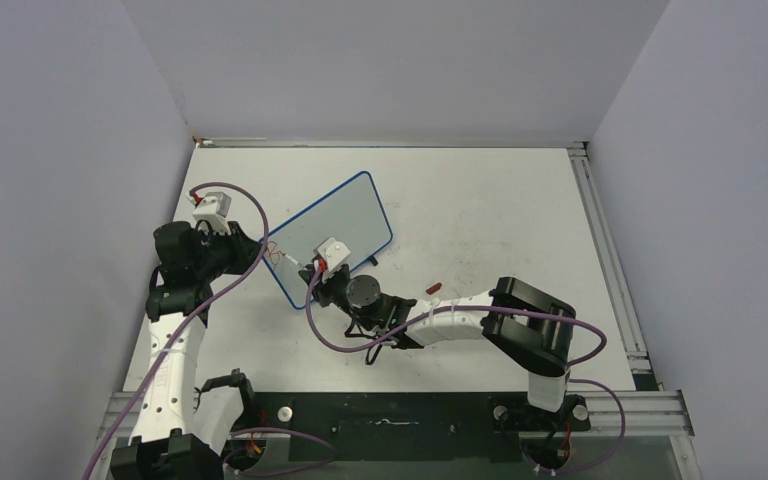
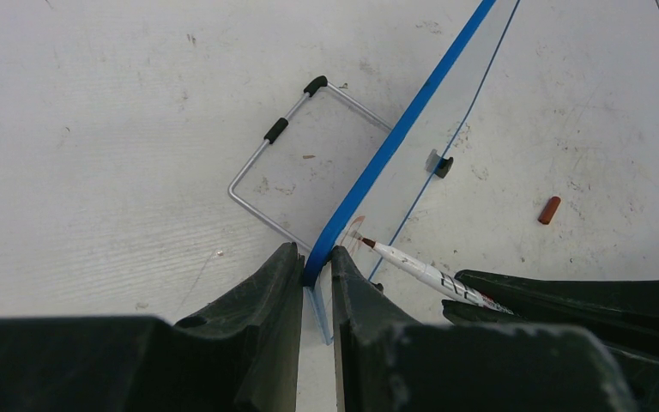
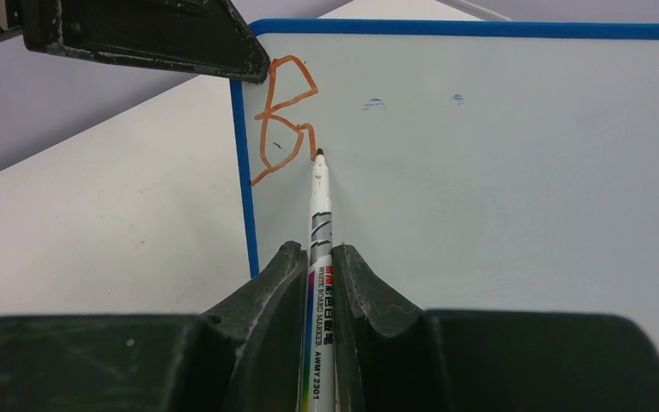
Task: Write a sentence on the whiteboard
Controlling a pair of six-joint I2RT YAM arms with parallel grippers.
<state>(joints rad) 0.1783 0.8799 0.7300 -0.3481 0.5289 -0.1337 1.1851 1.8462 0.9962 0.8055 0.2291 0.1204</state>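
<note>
On the white table [image 1: 480, 210], my left fingers [image 2: 290, 273] are pinching the blue edge of the propped whiteboard [image 1: 345, 215] to steady it, while my right fingers [image 3: 290, 266] are clamping the marker [image 3: 319, 223], tip touching the sentence [image 3: 290, 124] (barely begun) by that edge.

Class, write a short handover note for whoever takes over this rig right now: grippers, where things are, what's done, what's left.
Left gripper: shut on the whiteboard at its blue edge.
Right gripper: shut on the marker, tip at the board by the last stroke.
Cap: lying on the table.
Done: the sentence is only a "B" plus one stroke.
Left: all the rest.
</note>
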